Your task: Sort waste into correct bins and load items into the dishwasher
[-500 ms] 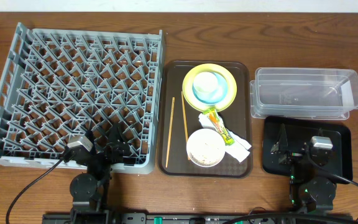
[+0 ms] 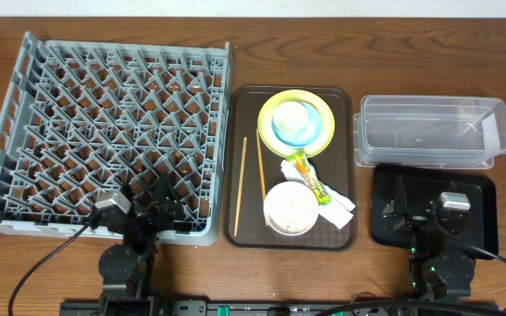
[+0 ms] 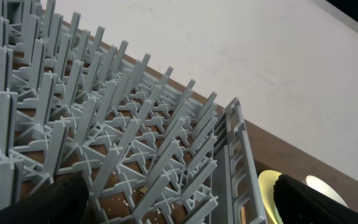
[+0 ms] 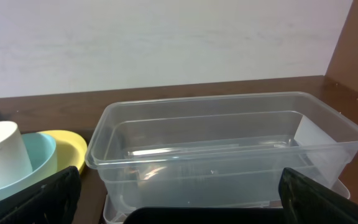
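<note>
The left tool (image 2: 145, 200) is standing with its jaws wide apart and is gripping nothing. It is hanging over the near edge of the grey dish rack (image 2: 7, 114). In the left wrist view its two dark fingers (image 3: 55, 199) are showing at the bottom corners, with the rack's upright pegs between and beyond them.

The right tool (image 2: 414, 204) is also standing wide and is holding nothing. It is hovering above the shallow black tray (image 2: 486, 189), which is lying at the near right of the bench (image 2: 288, 53). Just behind that tray, the clear plastic tub (image 2: 490, 132) is sitting lengthwise, and it is filling most of the right wrist view.

Between the rack and the two bins, the dark brown serving tray (image 2: 244, 219) is carrying everything else.

- At its far end, the yellow-green plate (image 2: 321, 110) is holding the light blue bowl (image 2: 279, 132), and the small white cup (image 2: 293, 114) is standing inside that bowl.
- At its near end, the white bowl (image 2: 267, 209) is sitting with pale rice-like scraps (image 2: 290, 211) in it.
- The green-and-orange wrapper (image 2: 310, 178) is lying slantwise between plate and white bowl, resting on the crumpled white napkin (image 2: 339, 207).
- The two chopsticks (image 2: 240, 186) are lying on the tray's left side, running roughly front to back and slightly apart from each other.
</note>
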Controlling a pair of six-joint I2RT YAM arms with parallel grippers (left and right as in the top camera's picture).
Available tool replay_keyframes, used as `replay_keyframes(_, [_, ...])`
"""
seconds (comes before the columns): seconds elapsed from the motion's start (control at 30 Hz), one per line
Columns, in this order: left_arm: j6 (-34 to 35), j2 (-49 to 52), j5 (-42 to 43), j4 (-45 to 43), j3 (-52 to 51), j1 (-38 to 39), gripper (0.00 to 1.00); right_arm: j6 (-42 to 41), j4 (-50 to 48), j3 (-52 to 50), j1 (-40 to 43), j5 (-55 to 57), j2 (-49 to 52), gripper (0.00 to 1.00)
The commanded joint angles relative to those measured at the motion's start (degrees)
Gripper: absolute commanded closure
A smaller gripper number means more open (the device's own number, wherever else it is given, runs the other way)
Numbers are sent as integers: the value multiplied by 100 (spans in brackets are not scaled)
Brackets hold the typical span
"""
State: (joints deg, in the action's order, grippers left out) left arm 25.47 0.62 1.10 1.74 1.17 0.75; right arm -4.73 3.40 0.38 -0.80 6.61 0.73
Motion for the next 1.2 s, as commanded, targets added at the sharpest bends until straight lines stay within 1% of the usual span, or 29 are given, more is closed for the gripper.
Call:
replay_keyframes(0.0, [-28, -31, -173, 245, -94, -20, 2, 31, 24, -7, 24, -2, 2, 1])
replay_keyframes(0.73, [-28, -28, -177, 245, -94, -20, 2, 31, 26, -7, 24, -2, 2, 1])
replay_keyframes(0.8, [-28, -28, -192, 74, -94, -20, 2, 31, 24, -7, 24, 0, 2, 1])
replay_keyframes(0.9, [-28, -28, 81, -48, -44, -20, 2, 28, 24, -7, 24, 0, 2, 1])
replay_keyframes(1.03, [-28, -24, 597, 101, 409, -20, 2, 31, 24, -7, 24, -2, 2, 1])
replay_keyframes(1.17, [-59, 264, 649, 955, 1458, -20, 2, 31, 24, -7, 24, -2, 2, 1])
